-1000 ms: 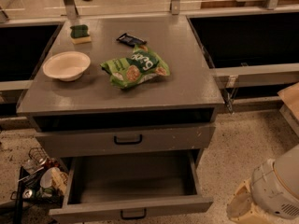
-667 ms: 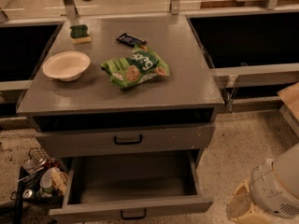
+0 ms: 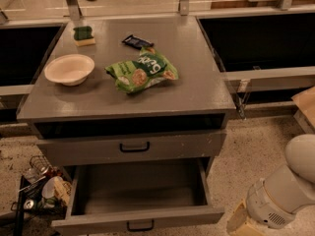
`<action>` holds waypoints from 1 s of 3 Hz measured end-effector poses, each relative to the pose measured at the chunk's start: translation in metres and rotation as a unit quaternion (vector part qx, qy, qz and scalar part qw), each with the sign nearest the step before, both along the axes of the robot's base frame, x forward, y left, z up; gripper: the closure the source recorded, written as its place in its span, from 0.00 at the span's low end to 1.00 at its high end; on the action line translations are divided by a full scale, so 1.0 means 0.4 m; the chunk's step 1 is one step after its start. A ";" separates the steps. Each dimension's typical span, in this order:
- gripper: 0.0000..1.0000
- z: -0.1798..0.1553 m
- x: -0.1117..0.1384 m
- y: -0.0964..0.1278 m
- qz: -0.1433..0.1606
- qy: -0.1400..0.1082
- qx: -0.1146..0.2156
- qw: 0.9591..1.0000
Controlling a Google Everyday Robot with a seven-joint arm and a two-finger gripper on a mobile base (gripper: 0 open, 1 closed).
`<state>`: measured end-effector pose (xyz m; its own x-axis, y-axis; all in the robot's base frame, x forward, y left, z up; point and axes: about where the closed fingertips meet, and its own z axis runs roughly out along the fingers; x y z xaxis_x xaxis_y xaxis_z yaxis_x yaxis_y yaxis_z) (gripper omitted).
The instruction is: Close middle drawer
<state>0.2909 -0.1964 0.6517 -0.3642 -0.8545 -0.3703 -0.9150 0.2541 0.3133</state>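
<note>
Middle drawer (image 3: 140,193) stands pulled out, a deep plain grey wooden box, bare floor showing; gripper (image 3: 241,223) low by its right corner, its state I can't tell.

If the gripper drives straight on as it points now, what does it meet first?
Likely the open middle drawer, at its right front corner; the gripper sits low at bottom right, seemingly pointing left. Depth unclear.
</note>
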 end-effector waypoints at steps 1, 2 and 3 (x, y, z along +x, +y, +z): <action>1.00 -0.104 0.018 -0.008 -0.018 0.020 -0.003 1.000; 1.00 -0.187 0.030 -0.025 -0.030 0.041 -0.004 0.999; 1.00 -0.245 0.034 -0.037 -0.037 0.059 -0.006 0.998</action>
